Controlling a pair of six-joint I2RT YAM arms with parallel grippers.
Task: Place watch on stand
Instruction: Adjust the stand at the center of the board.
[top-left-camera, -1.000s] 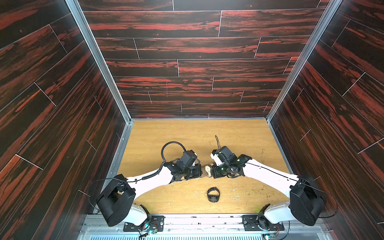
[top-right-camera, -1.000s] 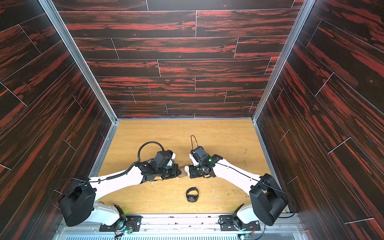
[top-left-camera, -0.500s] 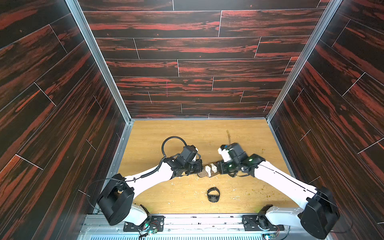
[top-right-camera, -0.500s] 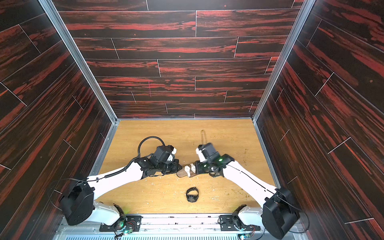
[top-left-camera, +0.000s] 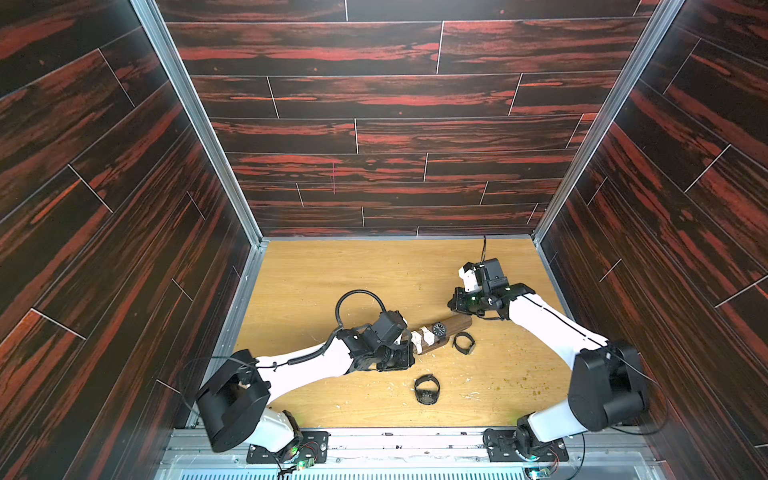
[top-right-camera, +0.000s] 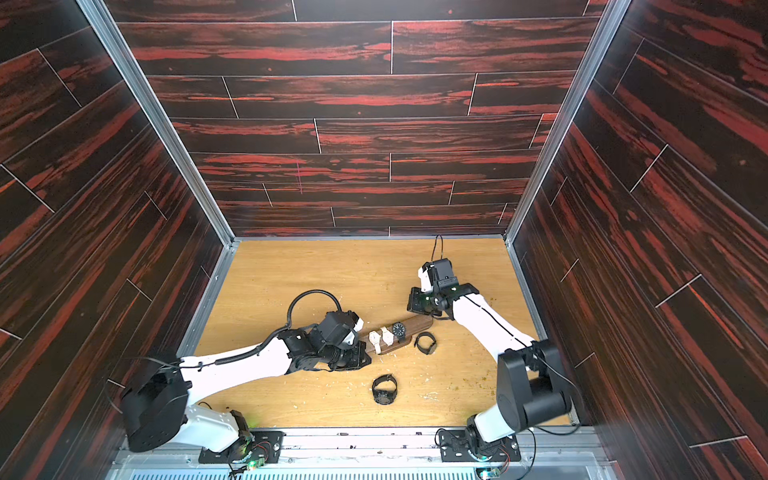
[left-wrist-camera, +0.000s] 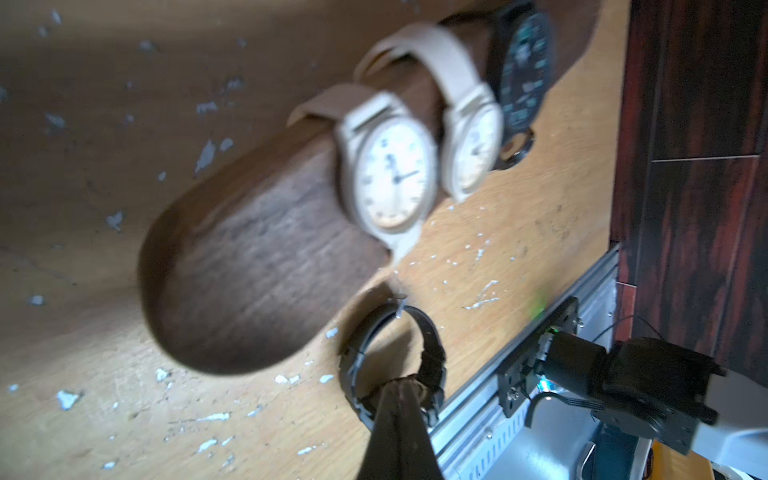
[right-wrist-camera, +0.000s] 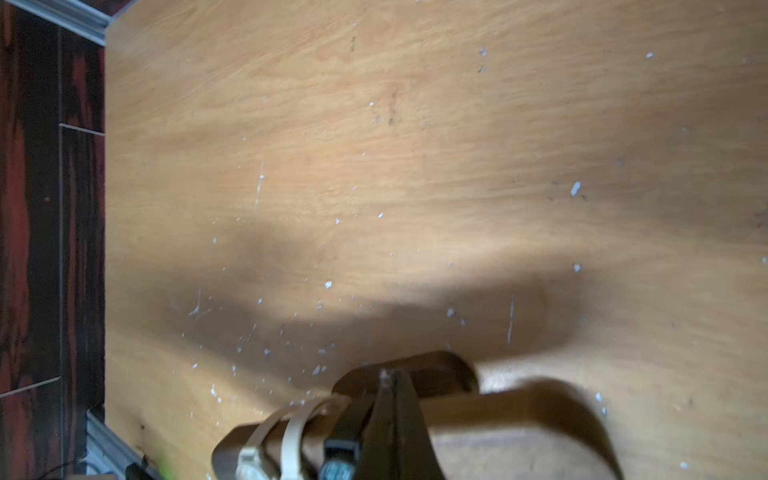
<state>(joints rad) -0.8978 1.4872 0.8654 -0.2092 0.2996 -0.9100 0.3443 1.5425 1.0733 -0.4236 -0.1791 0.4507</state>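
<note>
1. The left gripper (left-wrist-camera: 400, 390) is shut tight and holds nothing. It is close to the 8 o'clock end of the stand.
2. The stand (top-left-camera: 457, 323) lies in the middle of the table (top-left-camera: 332, 266). It slants from 8 o'clock to 2 o'clock.
3. Three watches go round the bar: a first cream watch (left-wrist-camera: 390, 174), a second cream watch (left-wrist-camera: 473, 149), then a dark watch (left-wrist-camera: 523, 75).
4. A big black watch (top-left-camera: 427, 389) lies on the table, apart from the stand, at its 6 o'clock.
5. A small black watch (top-left-camera: 463, 343) lies just beside the stand, at its 4 o'clock.
6. The right gripper (right-wrist-camera: 386, 386) is shut and empty, near the stand's 2 o'clock end.
</note>
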